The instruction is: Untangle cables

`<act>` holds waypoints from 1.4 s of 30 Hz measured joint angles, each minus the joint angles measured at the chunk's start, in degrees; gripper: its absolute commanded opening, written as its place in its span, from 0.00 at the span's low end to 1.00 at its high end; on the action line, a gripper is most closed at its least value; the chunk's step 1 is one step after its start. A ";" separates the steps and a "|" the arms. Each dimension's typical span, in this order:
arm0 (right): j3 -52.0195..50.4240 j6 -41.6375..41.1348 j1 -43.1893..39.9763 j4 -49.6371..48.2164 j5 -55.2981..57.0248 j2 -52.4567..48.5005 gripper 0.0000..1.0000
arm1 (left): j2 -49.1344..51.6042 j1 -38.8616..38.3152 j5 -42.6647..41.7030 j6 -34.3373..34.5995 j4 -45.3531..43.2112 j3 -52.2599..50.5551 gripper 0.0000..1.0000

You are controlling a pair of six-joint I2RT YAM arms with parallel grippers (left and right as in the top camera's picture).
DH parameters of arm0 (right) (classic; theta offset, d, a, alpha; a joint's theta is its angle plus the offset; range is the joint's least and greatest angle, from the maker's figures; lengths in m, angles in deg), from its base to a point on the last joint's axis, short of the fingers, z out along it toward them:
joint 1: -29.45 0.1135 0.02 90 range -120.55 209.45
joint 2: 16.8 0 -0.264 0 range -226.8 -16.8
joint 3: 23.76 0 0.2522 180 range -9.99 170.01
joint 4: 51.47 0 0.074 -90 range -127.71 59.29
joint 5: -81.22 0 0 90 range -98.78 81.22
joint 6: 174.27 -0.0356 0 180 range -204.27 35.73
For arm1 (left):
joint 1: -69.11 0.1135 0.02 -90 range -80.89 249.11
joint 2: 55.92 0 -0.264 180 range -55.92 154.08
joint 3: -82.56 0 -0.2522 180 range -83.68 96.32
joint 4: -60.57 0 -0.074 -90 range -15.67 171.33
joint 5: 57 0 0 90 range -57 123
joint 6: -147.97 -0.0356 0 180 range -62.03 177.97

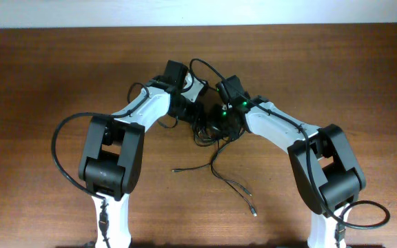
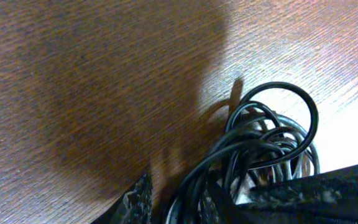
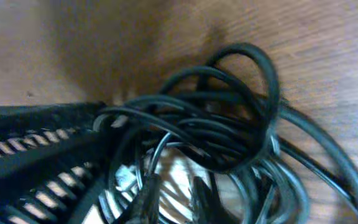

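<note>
While both arms crowd the knotted cables point(image 1: 211, 131) at the middle of the counter point(image 1: 54, 69), the left jaws stand part open with the coils between them; whether the right jaws grip or merely sit under the draped loops, I cannot tell. To do this well, I judge, each side should pinch a single strand, not the bundle, then draw apart slowly, minding the loose ends point(image 1: 234, 184).

Robotics lab: arms point(image 1: 112, 155), wooden table point(image 1: 40, 76)

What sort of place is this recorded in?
Likely a robotics lab bench: a wooden table, a left arm and right arm standing at it, thin black cables tangled between them.
</note>
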 measured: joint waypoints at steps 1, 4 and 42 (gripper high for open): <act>-0.04 -0.20 0.00 -2.23 -0.66 -0.04 0.22 | 0.02 0.00 0.02 0.20 -0.02 0.07 0.27; -0.07 -0.28 -0.07 -3.58 -1.46 -0.07 0.09 | 0.07 0.00 0.02 0.42 -0.09 0.09 0.25; 3.15 38.80 5.88 8.02 -1.60 7.28 0.52 | -8.96 8.79 20.63 23.04 18.32 0.31 0.46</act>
